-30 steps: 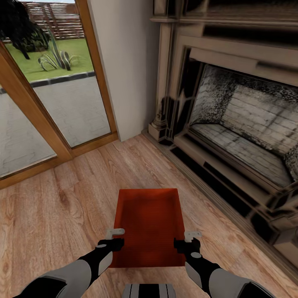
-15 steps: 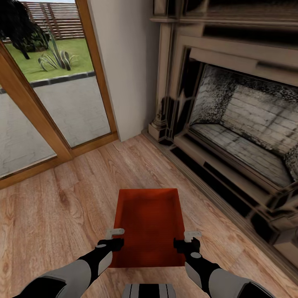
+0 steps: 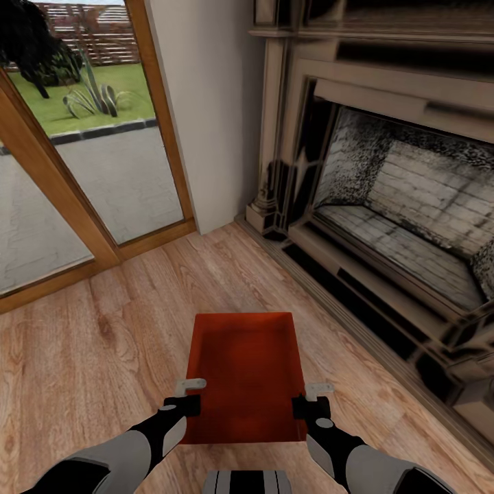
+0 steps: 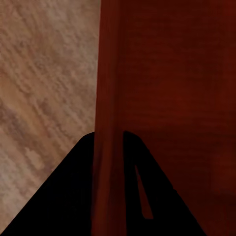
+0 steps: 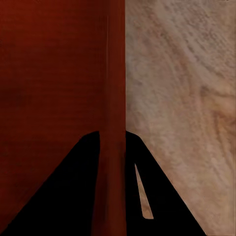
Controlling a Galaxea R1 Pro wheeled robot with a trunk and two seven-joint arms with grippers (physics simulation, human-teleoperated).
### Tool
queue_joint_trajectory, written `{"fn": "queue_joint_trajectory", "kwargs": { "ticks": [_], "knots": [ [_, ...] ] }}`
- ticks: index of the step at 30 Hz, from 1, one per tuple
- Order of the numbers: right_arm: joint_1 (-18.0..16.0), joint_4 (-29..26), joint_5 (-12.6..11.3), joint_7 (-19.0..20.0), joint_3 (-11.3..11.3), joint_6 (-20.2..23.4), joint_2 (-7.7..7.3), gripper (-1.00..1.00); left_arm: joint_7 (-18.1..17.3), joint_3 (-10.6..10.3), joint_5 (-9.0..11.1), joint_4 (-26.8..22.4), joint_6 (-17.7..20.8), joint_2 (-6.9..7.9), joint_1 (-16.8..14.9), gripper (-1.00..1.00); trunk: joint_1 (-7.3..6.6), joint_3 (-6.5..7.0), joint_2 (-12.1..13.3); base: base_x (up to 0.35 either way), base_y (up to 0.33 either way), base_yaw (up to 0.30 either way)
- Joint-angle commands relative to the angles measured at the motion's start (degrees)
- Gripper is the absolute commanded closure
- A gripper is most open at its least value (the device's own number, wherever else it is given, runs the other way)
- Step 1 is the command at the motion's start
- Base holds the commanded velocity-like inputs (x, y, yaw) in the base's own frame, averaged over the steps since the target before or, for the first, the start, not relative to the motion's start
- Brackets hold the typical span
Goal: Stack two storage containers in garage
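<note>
One orange-red storage container (image 3: 243, 370) sits on the light wood plank floor (image 3: 103, 357) of the living room, straight ahead of me with its open top up. My left gripper (image 3: 190, 405) grips its left wall near the close corner, and my right gripper (image 3: 309, 406) grips its right wall. In the left wrist view the ribbed red wall (image 4: 109, 73) runs between the dark fingers (image 4: 73, 187). The right wrist view shows the same: the wall (image 5: 114, 73) is pinched between the fingers (image 5: 73, 187). Both are shut on the container.
An ornate dark fireplace (image 3: 384, 206) with a raised hearth runs along the right, close to the container. A white wall section (image 3: 213, 103) and a wood-framed glass door (image 3: 82, 158) onto a patio stand ahead and to the left. Open plank floor lies to the left.
The right gripper has drawn in against the container's right wall, and the container's near end has shifted very slightly. The camera has held still, and the left gripper has closed on the container's left wall.
</note>
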Motion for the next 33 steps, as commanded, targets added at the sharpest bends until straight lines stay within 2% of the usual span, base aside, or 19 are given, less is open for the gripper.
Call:
{"fn": "queue_joint_trajectory", "kwargs": {
  "ticks": [1, 10, 33],
  "knots": [
    [0.0, 0.1, -1.0, -0.1, 0.5, -0.1, 0.00, 1.00, 0.3, -0.2, 0.3, 0.0, -0.2, -0.04, 0.0, 1.00, 0.00, -0.04, 0.0, 0.000, 0.000, 0.000],
    [0.0, 0.1, 0.4, -0.4, 0.5, 0.2, 0.15, 1.00, 0.3, -0.2, 0.3, 0.0, -0.1, -0.18, 0.0, 1.00, 0.00, -0.04, 0.0, 0.000, 0.000, 0.000],
    [0.0, 0.1, 0.6, -0.2, 0.5, 0.1, 0.41, 1.00, 0.3, -0.2, 0.6, -0.1, -0.2, 0.00, 0.0, 1.00, -5.06, 4.09, 9.2, 0.000, 0.000, 0.000]
  ]
}}
